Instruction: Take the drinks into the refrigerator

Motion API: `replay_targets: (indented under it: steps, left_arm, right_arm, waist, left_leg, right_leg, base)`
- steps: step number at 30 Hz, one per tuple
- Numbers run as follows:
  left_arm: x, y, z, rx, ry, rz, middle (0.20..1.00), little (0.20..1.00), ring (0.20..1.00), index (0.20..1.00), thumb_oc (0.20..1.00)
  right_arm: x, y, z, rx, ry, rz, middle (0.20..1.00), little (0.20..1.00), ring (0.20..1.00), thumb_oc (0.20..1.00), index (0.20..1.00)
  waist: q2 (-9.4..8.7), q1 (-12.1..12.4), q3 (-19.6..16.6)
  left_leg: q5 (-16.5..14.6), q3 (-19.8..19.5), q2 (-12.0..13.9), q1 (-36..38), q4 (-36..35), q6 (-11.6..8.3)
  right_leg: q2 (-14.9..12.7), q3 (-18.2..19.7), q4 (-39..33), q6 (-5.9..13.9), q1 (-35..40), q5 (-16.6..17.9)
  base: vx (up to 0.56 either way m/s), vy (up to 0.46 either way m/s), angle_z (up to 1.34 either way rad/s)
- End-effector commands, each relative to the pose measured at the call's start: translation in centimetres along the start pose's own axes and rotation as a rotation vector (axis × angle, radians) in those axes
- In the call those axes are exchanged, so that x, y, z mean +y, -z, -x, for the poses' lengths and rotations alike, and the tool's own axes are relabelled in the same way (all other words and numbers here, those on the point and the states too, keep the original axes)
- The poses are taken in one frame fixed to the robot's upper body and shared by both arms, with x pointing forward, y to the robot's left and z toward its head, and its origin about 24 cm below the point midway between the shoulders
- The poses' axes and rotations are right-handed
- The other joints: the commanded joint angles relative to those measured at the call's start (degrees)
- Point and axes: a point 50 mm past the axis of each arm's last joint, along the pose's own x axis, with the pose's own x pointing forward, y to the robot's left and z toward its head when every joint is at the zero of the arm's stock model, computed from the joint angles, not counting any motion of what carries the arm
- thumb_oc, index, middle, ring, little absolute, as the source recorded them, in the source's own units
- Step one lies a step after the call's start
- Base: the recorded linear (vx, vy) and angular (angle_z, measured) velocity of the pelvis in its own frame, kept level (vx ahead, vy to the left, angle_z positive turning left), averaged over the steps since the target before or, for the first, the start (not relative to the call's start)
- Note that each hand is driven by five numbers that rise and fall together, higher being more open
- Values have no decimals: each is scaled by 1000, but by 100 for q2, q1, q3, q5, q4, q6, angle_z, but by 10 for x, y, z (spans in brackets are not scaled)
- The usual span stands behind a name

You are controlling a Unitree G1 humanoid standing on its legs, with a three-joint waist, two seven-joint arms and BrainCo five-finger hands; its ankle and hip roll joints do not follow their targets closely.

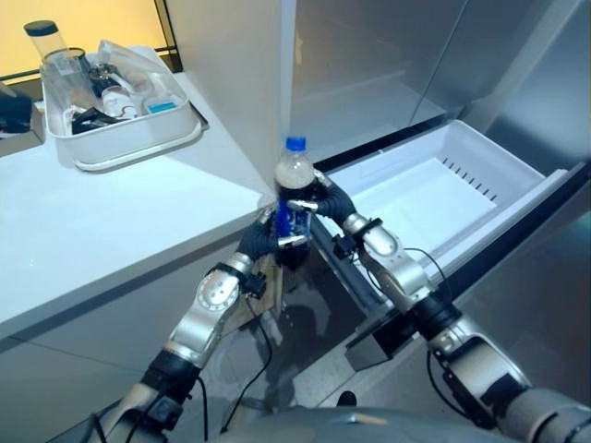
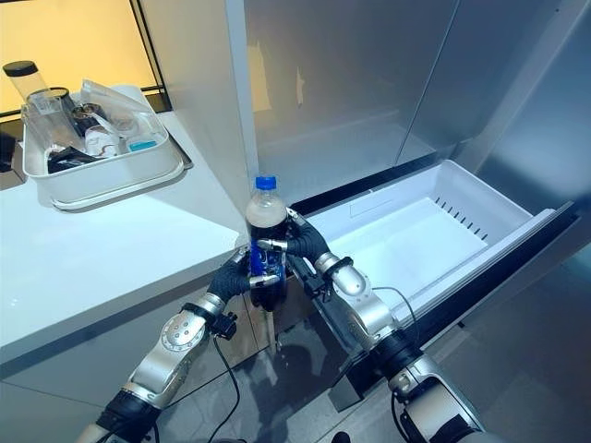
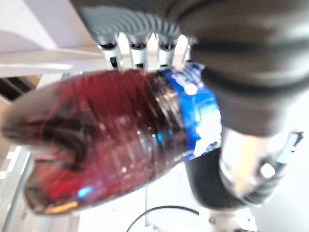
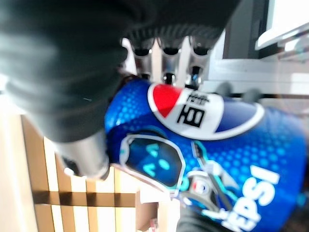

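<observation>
A cola bottle [image 1: 294, 198] with a blue cap and a blue label stands upright in the air, just off the counter's front corner and left of the open drawer [image 1: 434, 185]. My right hand [image 1: 332, 201] wraps the label from the right, fingers [image 4: 169, 53] curled over the bottle [image 4: 203, 145]. From the left and lower down, my left hand [image 1: 257, 242] grips the dark lower body [image 3: 106, 145], its fingers [image 3: 137, 50] bent round it. The same bottle [image 2: 266, 235] sits between both hands in the right eye view.
The white refrigerator drawer [image 2: 416, 226] is pulled out to the right, with nothing inside. The closed grey refrigerator doors [image 1: 388, 55] rise behind it. On the white counter [image 1: 111, 231] at the left stands a white tray [image 1: 129, 138] of kitchen items.
</observation>
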Motion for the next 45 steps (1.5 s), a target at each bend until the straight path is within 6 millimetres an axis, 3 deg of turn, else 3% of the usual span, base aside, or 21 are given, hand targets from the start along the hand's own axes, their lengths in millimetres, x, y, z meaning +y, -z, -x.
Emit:
replay_targets:
  steps: [1,8,15,17,20,23,24,28,30,33,34,35,37,40,43,45]
  left_arm:
    - [-6,-36,-10,-218,9,41,1000,1000,1000,1000,1000]
    - [12,-13,19,-123,-59,62,1000,1000,1000,1000,1000]
    - [25,-6,40,-86,-102,56,1000,1000,1000,1000,1000]
    - [26,-6,44,-86,-111,61,1000,1000,1000,1000,1000]
    - [30,-3,51,-71,-130,59,1000,1000,1000,1000,1000]
    - [31,-2,54,-67,-134,53,1000,1000,1000,1000,1000]
    - [32,-2,55,-68,-144,55,1000,1000,1000,1000,1000]
    - [32,-5,56,-83,-138,50,1000,1000,1000,1000,1000]
    - [32,-10,56,-105,-128,51,1000,1000,1000,1000,1000]
    - [27,-24,52,-174,-82,71,1000,1000,1000,1000,1000]
    - [27,-25,53,-175,-83,72,1000,1000,1000,1000,1000]
    - [25,-28,52,-191,-67,81,1000,1000,1000,1000,1000]
    - [19,-40,48,-249,-32,96,1000,1000,1000,1000,1000]
    - [13,-47,43,-285,-4,118,1000,1000,1000,1000,1000]
    - [1,-60,35,-349,45,134,1000,1000,1000,1000,1000]
    - [-3,-67,30,-380,63,144,1000,1000,1000,1000,1000]
  right_arm:
    - [-23,-50,-12,-213,95,37,200,200,200,200,200]
    - [-60,-59,17,-259,233,64,200,200,200,200,200]
    - [-89,-74,45,-324,364,109,200,200,200,200,200]
    - [-96,-83,53,-362,395,120,200,200,200,200,200]
    - [-108,-116,73,-506,459,169,200,200,200,200,200]
    - [-114,-129,83,-571,500,178,200,200,200,200,200]
    - [-119,-143,92,-629,539,203,200,200,200,200,200]
    - [-127,-149,99,-630,578,242,200,200,200,200,200]
    - [-135,-144,99,-582,605,265,200,200,200,200,200]
    - [-154,-105,89,-339,664,287,200,200,200,200,200]
    - [-154,-105,88,-339,663,288,200,200,200,200,200]
    - [-159,-93,85,-275,684,280,200,200,200,200,200]
    - [-167,-66,68,-83,700,341,200,200,200,200,200]
    - [-170,-49,57,28,689,361,200,200,200,200,200]
    - [-171,-16,47,263,664,450,200,200,200,200,200]
    - [-169,-7,41,340,643,497,200,200,200,200,200]
  waist:
    - [21,176,-128]
    - [0,209,-104]
    - [-19,222,-99]
    - [-21,223,-103]
    - [-37,183,-95]
    - [-47,181,-99]
    - [-66,163,-101]
    - [-103,156,-91]
    - [-130,173,-87]
    - [-208,261,-46]
    - [-208,254,-48]
    - [-215,293,-30]
    - [-245,388,38]
    - [-255,432,90]
    - [-266,565,199]
    - [-254,620,276]
  left_leg:
    - [-375,-1,-273,-38,-10,338]
    - [-363,-25,-281,-82,-10,341]
    - [-367,-38,-277,-111,-10,348]
    - [-367,-38,-279,-123,-10,353]
    - [-370,-36,-284,-145,-10,359]
    - [-374,-41,-288,-159,-10,363]
    - [-375,-43,-296,-175,-10,364]
    - [-364,-57,-301,-225,-10,363]
    - [-353,-74,-297,-254,-10,362]
    - [-317,-108,-301,-347,-10,363]
    - [-317,-107,-301,-351,-10,363]
    - [-308,-118,-308,-373,-10,368]
    - [-265,-140,-308,-479,-10,377]
    - [-223,-163,-310,-588,-10,385]
    - [-133,-248,-319,-788,-10,401]
    - [-89,-306,-327,-908,-10,408]
  right_leg:
    - [90,-117,629,174,200,-469]
    - [103,-141,615,178,188,-477]
    - [108,-131,609,184,157,-475]
    - [111,-132,609,186,142,-471]
    - [119,-111,608,193,103,-463]
    - [122,-98,608,195,90,-464]
    - [131,-94,606,198,75,-462]
    - [135,-90,589,201,42,-456]
    - [133,-100,585,202,23,-457]
    - [127,-133,579,206,-29,-431]
    - [126,-132,579,206,-34,-431]
    - [125,-138,585,209,-49,-420]
    - [105,-142,602,216,-137,-399]
    - [88,-154,627,216,-237,-392]
    - [45,-226,648,222,-368,-364]
    - [19,-272,667,231,-454,-357]
  base:
    - [0,0,0]
    - [3,-2,2]
    - [3,-1,3]
    - [0,0,0]
    - [0,0,0]
    - [0,0,0]
    - [0,0,0]
    - [0,0,0]
    - [0,0,0]
    - [0,0,0]
    - [0,0,0]
    - [-19,8,4]
    - [-49,26,7]
    - [-28,23,8]
    - [-34,43,12]
    - [-46,33,23]
